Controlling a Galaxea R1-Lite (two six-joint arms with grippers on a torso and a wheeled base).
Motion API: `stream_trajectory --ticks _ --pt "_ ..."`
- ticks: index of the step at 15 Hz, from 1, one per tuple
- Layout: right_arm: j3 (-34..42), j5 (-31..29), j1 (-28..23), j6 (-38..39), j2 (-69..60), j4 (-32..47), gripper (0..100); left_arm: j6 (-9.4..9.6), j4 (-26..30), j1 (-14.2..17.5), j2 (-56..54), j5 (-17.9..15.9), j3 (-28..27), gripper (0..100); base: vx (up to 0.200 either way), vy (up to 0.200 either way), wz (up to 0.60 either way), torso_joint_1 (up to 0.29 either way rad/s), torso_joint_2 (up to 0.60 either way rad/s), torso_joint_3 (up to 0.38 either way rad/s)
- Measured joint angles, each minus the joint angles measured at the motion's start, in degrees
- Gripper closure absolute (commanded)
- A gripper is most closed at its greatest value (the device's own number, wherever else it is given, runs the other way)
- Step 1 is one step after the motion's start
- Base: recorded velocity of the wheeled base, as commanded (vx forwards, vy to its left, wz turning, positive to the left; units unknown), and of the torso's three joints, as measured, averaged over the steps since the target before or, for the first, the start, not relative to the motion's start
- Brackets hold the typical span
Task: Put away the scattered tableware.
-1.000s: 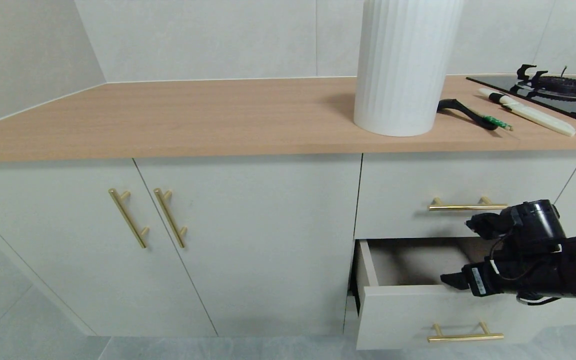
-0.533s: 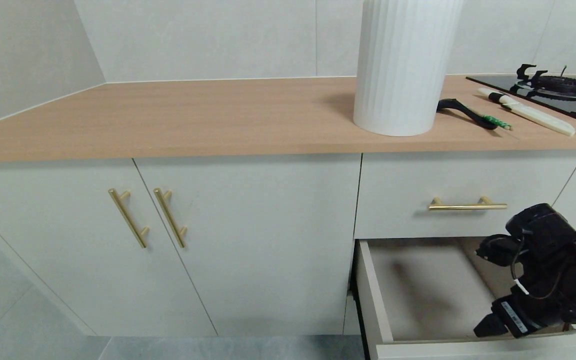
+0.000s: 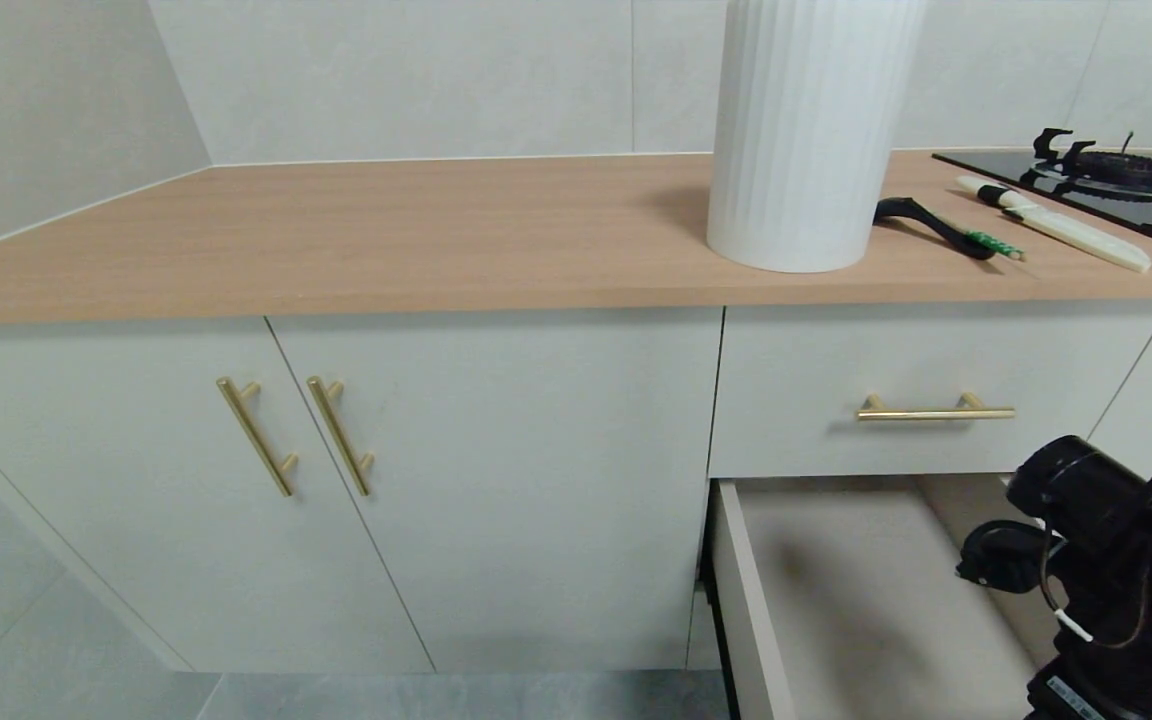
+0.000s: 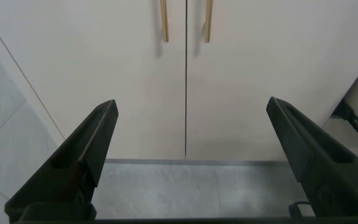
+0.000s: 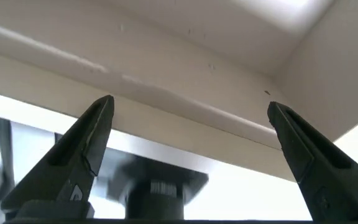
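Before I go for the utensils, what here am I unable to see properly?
Head view: one end of the black utensil is hidden behind the white ribbed container.
Head view: the open drawer has its front cut off by the bottom edge; the right arm covers its right side.
Head view: the stove runs off the right edge.
Head view: the container's top is cut off by the top edge.

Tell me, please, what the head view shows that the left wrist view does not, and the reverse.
Head view alone: the wooden worktop with the white ribbed container, the black-handled utensil, the white knife and the hob. Left wrist view alone: the left gripper, open. Both: the two cupboard doors with gold handles, and the grey floor below them.
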Motion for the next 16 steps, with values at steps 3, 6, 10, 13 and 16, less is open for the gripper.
stream_trajectory --ticks 3,6,10,13,16 --pt "0.0 -1.5 1.5 -1.2 0.0 2.9 0 0.00 0.0 0.0 0.0 0.0 0.0 0 0.000 0.000 0.00 0.000 0.00 0.000" --pt "-2.6 -1.2 1.2 1.6 -1.0 1.5 0 0.00 0.0 0.0 0.0 0.0 0.0 0 0.000 0.000 0.00 0.000 0.00 0.000" --pt "-5.2 -0.4 0.7 7.9 -7.2 -2.5 0 -0.02 0.0 0.0 0.0 0.0 0.0 0 0.000 0.000 0.00 0.000 0.00 0.000" --pt "-6.2 0.1 -0.7 8.6 -12.9 -6.9 0 0.00 0.0 0.0 0.0 0.0 0.0 0 0.000 0.000 0.00 0.000 0.00 0.000" --pt "-6.3 0.1 -2.1 8.6 -16.1 -8.8 0 0.00 0.0 0.0 0.0 0.0 0.0 0 0.000 0.000 0.00 0.000 0.00 0.000"
